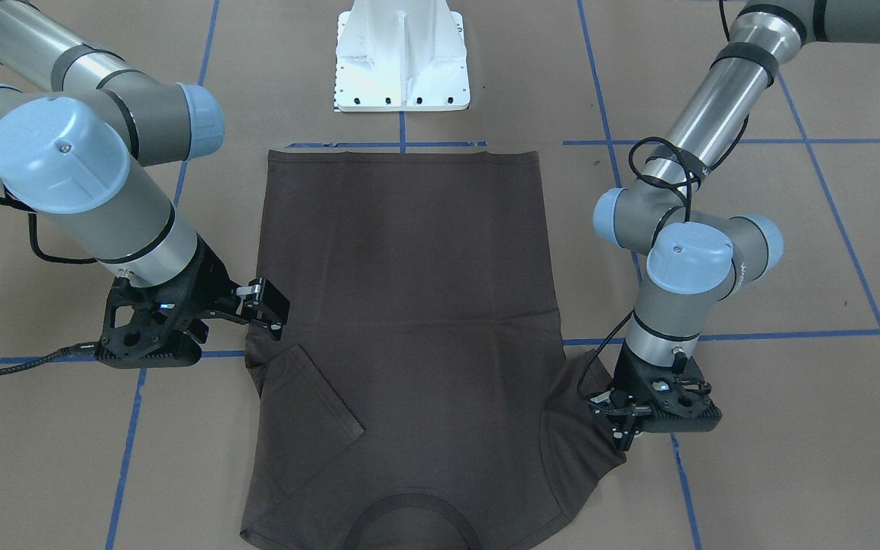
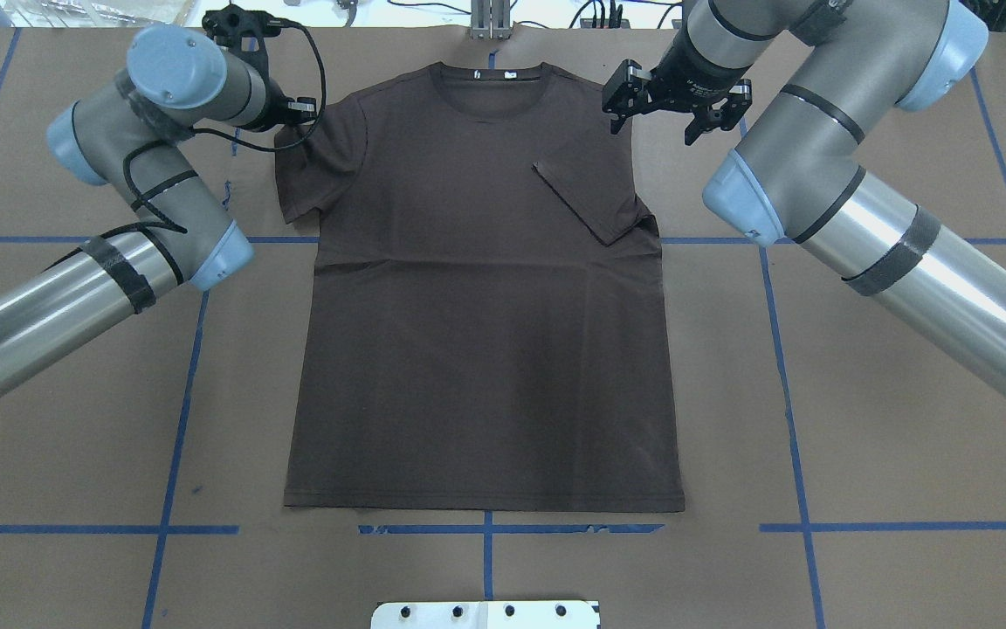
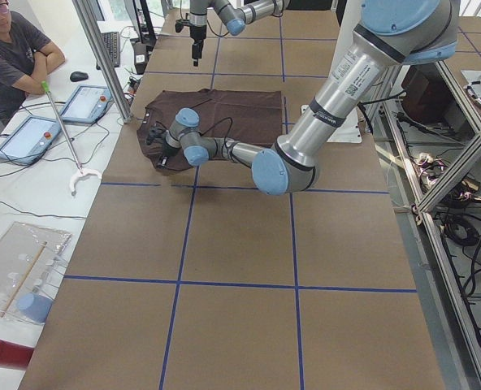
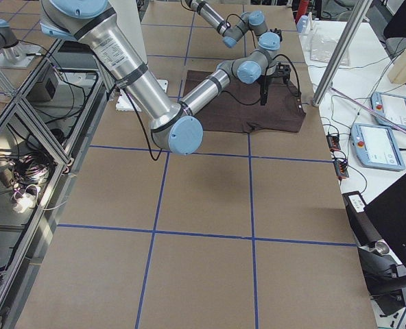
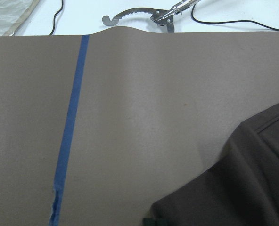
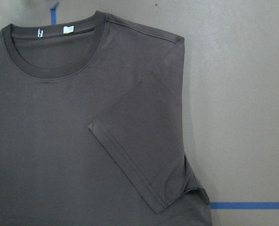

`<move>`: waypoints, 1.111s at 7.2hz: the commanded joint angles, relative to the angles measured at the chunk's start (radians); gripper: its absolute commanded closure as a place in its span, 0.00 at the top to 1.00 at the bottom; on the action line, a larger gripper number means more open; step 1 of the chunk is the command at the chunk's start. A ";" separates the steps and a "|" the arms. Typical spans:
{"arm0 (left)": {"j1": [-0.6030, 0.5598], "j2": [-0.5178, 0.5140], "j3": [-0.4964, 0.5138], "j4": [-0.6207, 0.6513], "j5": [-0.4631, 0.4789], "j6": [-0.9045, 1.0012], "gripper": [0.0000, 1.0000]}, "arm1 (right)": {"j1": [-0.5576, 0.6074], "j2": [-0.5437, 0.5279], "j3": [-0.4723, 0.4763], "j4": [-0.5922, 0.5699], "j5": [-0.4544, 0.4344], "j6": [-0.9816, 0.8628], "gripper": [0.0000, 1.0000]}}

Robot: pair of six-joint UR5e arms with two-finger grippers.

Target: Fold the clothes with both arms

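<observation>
The table (image 2: 861, 419) is brown and marked with a grid of blue tape (image 2: 75, 528). A T-shirt (image 2: 477, 306) lies flat on it, one sleeve (image 2: 595, 196) folded inward over the chest. A white base (image 2: 485, 614) stands near the hem.

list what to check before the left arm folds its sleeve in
1. Right sleeve folded onto the T-shirt: ok.
2. Left sleeve unfolded: ok.
3. Left arm, jaws down at that sleeve's edge: ok.
4. Its grip on the cloth: cannot tell.
5. Right arm, jaws open, holding nothing: ok.
6. Hem lying straight: ok.
</observation>
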 commanded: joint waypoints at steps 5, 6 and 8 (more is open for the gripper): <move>0.124 -0.205 0.088 0.131 -0.012 -0.232 0.00 | 0.002 -0.002 0.000 0.003 0.000 -0.002 1.00; 0.124 -0.209 0.117 0.085 -0.010 -0.240 0.00 | 0.002 -0.002 0.000 0.003 0.000 -0.002 1.00; 0.127 -0.210 0.148 0.033 0.010 -0.257 0.00 | 0.000 -0.002 0.000 0.003 0.000 -0.002 1.00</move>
